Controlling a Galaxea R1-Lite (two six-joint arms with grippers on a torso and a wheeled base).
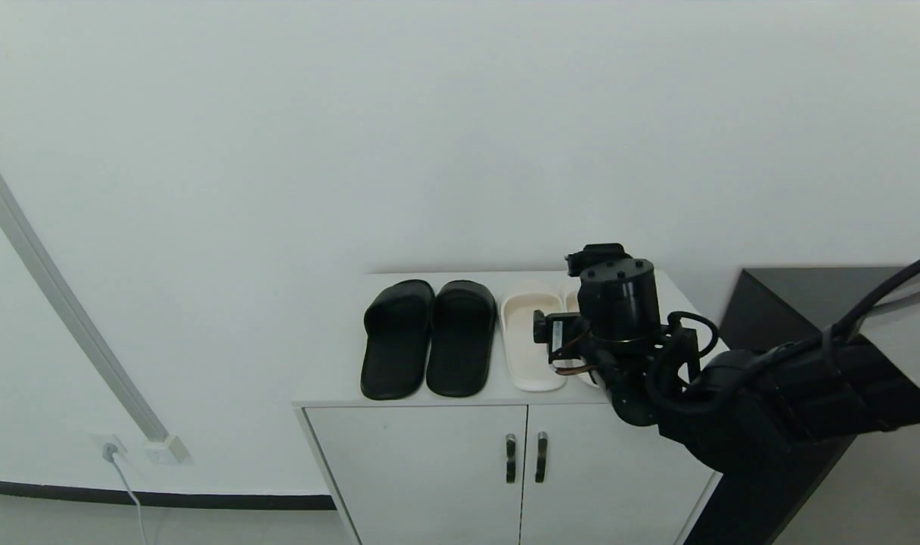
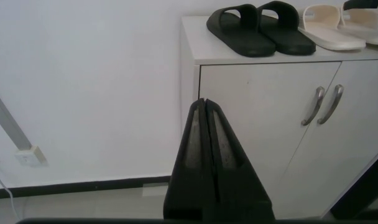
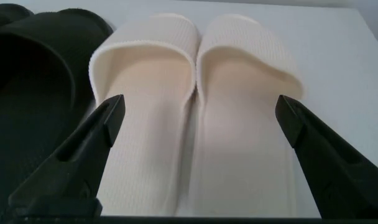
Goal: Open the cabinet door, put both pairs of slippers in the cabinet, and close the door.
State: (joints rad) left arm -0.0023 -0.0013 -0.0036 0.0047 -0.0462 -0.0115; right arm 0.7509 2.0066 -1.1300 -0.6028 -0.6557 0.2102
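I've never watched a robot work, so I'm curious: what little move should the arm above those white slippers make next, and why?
Probably lower the right gripper and close it on the white slippers: its open fingers flank the pair on the cabinet top. Both cabinet doors are shut, though, so a door needs opening soon.
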